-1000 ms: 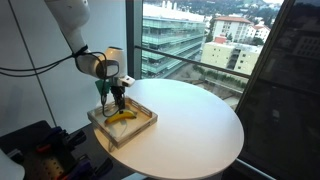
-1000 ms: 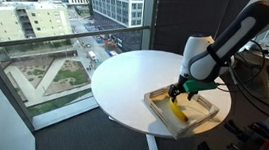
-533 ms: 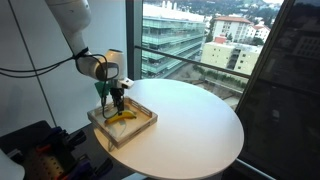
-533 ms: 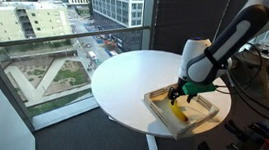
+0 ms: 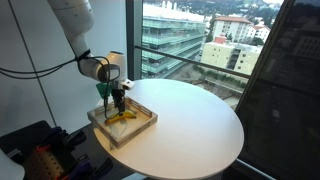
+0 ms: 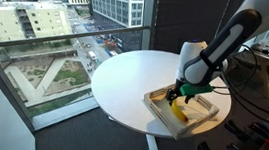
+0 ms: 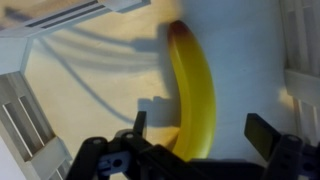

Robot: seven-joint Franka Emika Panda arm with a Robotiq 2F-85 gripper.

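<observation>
A yellow banana lies on the floor of a shallow wooden tray near the edge of a round white table. My gripper hangs just above the banana, open, one finger on each side of it, neither pad touching. In both exterior views the gripper reaches down into the tray over the banana. The near end of the banana is hidden under the gripper body in the wrist view.
The tray's raised wooden walls ring the banana on all sides. The table stands against a glass wall with buildings outside. Dark equipment sits on the floor beside the table.
The gripper has sunk slightly toward the banana in the tray. Its jaws stay wide apart.
</observation>
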